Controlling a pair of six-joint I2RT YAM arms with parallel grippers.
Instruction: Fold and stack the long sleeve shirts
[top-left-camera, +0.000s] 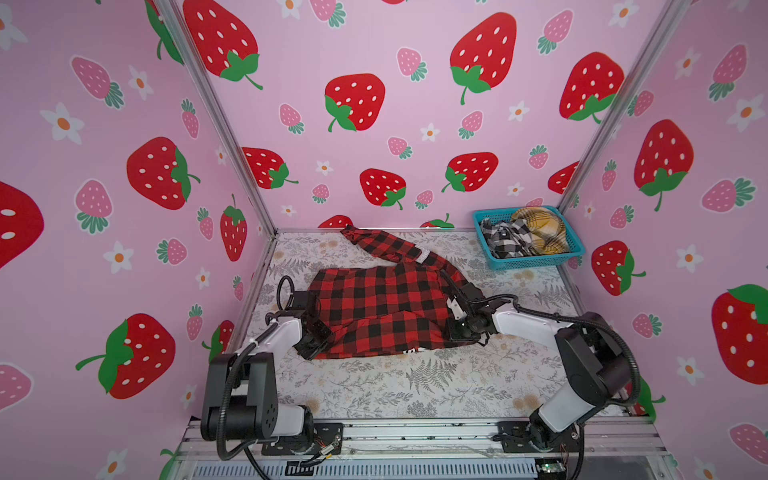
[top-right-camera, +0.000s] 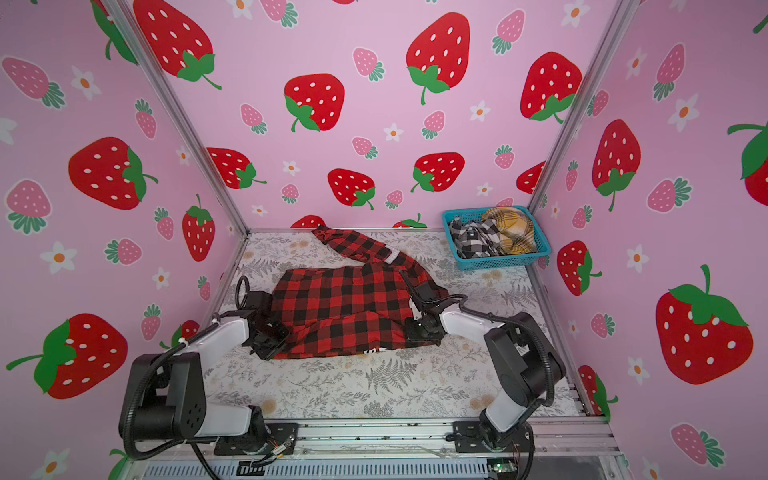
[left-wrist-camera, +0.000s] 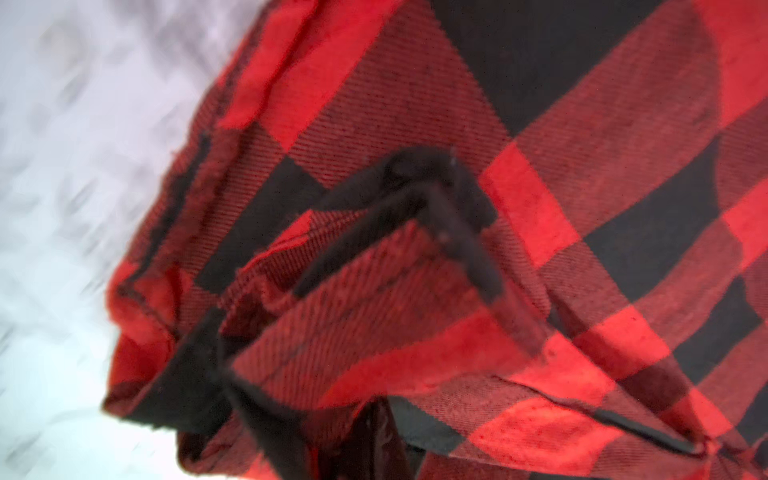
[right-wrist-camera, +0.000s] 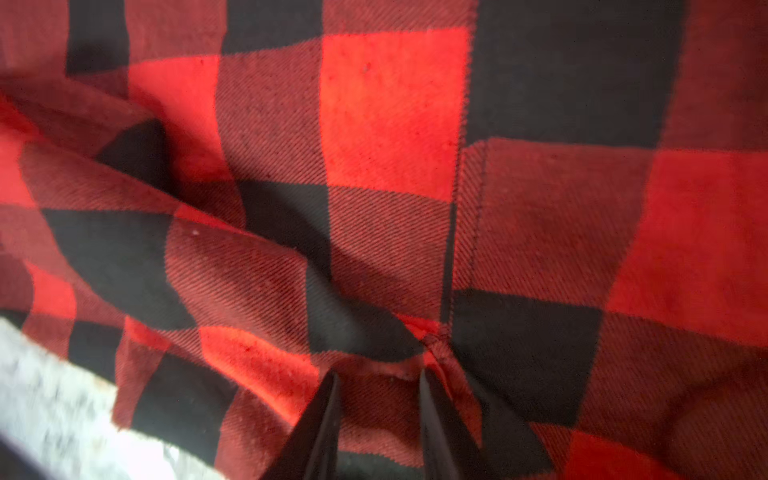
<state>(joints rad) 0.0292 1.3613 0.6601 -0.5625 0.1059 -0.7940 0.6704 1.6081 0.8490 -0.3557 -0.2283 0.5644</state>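
Observation:
A red-and-black check shirt (top-left-camera: 382, 303) (top-right-camera: 345, 303) lies spread on the table's middle, one sleeve stretched toward the back wall. My left gripper (top-left-camera: 313, 336) (top-right-camera: 270, 340) sits at the shirt's left edge. In the left wrist view the left gripper (left-wrist-camera: 376, 436) has its jaws pressed together under bunched cloth (left-wrist-camera: 582, 124). My right gripper (top-left-camera: 453, 332) (top-right-camera: 415, 332) is at the shirt's right edge. In the right wrist view the right gripper (right-wrist-camera: 378, 374) is opening at a fold, and creases in the shirt (right-wrist-camera: 390, 124) run to it. A black-and-white shirt (top-left-camera: 505, 241) and a yellow plaid shirt (top-left-camera: 540, 232) lie crumpled in a basket.
The teal mesh basket (top-left-camera: 528, 262) (top-right-camera: 496, 262) stands at the back right corner. The floral table cover (top-left-camera: 415, 386) stretches bare from the shirt to the front rail. Pink strawberry walls close in the left, back and right sides.

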